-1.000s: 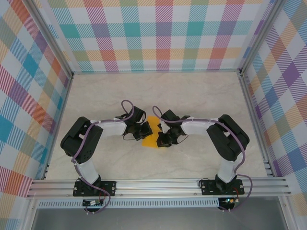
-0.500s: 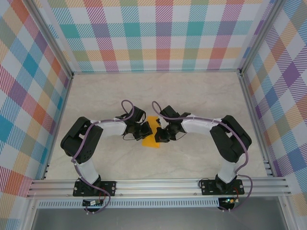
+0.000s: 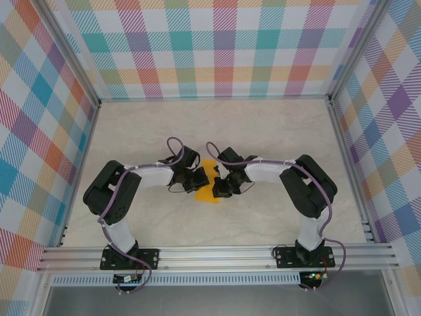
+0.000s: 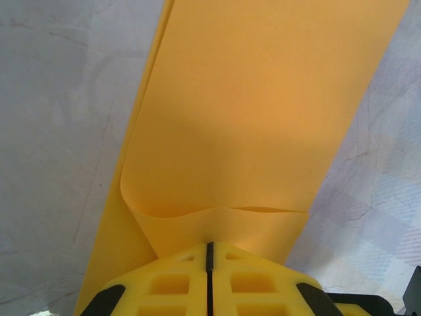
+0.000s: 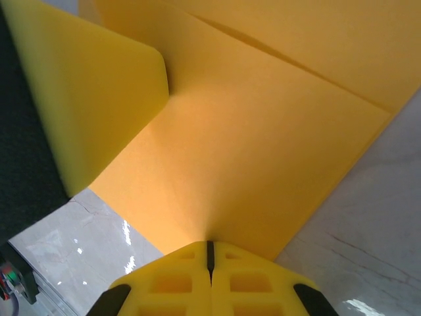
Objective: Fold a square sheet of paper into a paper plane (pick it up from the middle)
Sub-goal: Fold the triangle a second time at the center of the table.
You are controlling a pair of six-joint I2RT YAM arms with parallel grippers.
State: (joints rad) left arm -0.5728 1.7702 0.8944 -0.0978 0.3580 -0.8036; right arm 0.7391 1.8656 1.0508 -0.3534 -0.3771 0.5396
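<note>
The orange-yellow sheet of paper point(image 3: 205, 193) lies folded on the marble table point(image 3: 263, 131), between my two grippers at the middle of the table. In the left wrist view the paper point(image 4: 263, 112) runs away as a long folded strip with a curled flap at its near end. My left gripper point(image 4: 209, 246) is shut on that near edge. My right gripper point(image 5: 210, 245) is shut on the paper point(image 5: 263, 151) from the other side, where a diagonal crease shows. From above, the left gripper point(image 3: 199, 179) and right gripper point(image 3: 219, 186) almost meet over the sheet.
One yellow finger of the left gripper point(image 5: 99, 92) stands close at the upper left of the right wrist view. Plaid walls point(image 3: 223, 46) enclose the table on three sides. An aluminium rail point(image 3: 217, 257) runs along the near edge.
The right arm has swung its gripper left and a little up, closer onto the paper, hiding more of the sheet. The left arm has stayed put.
</note>
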